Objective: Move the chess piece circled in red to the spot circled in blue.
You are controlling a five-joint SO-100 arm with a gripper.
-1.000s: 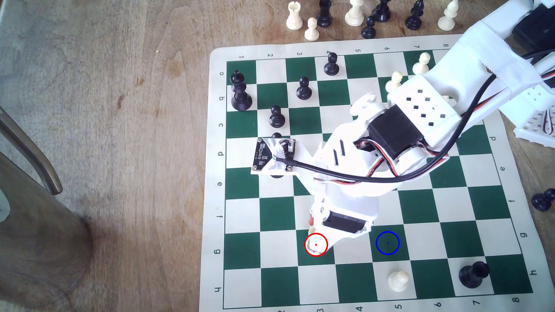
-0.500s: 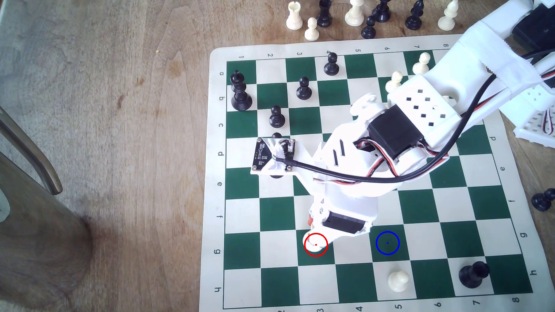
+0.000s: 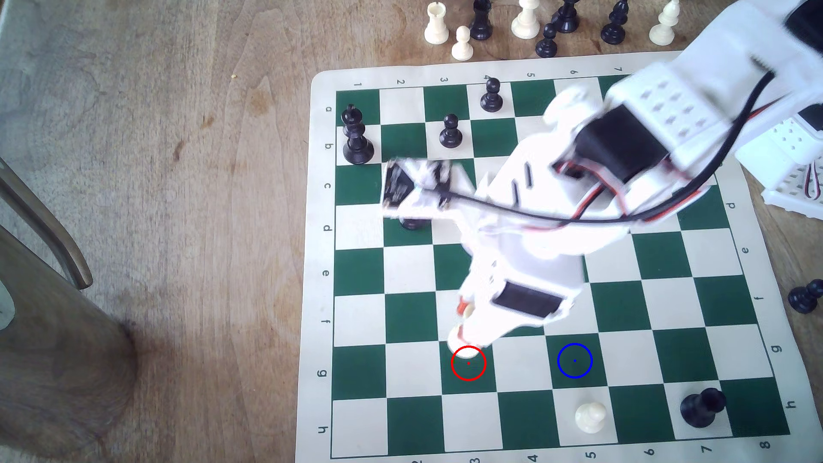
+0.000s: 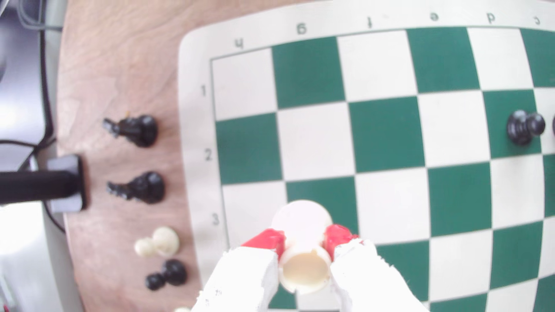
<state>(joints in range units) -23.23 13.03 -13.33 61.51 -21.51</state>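
Observation:
The chess piece circled in red (image 3: 462,348) is a short cream rook. It hangs tilted just above the upper edge of the red ring (image 3: 468,363), lifted off that green square. My gripper (image 3: 463,327) is shut on it. In the wrist view the red-tipped fingers (image 4: 267,238) clamp the rook (image 4: 303,267) by its body, its hollow top facing the camera and its round base over row 3. The spot circled in blue (image 3: 574,360) is a bare green square two files toward the exterior view's right. The arm is motion-blurred.
On the green-and-cream board (image 3: 320,249) a cream pawn (image 3: 590,416) stands just below the blue ring and a black piece (image 3: 701,407) lies near the lower right. Black pawns (image 3: 450,131) and a black king (image 3: 355,136) occupy the upper left. Spare pieces (image 3: 525,20) line the top.
The arm has risen straight up, carrying the rook up off the red-ringed square; the wrist camera board moved up with it.

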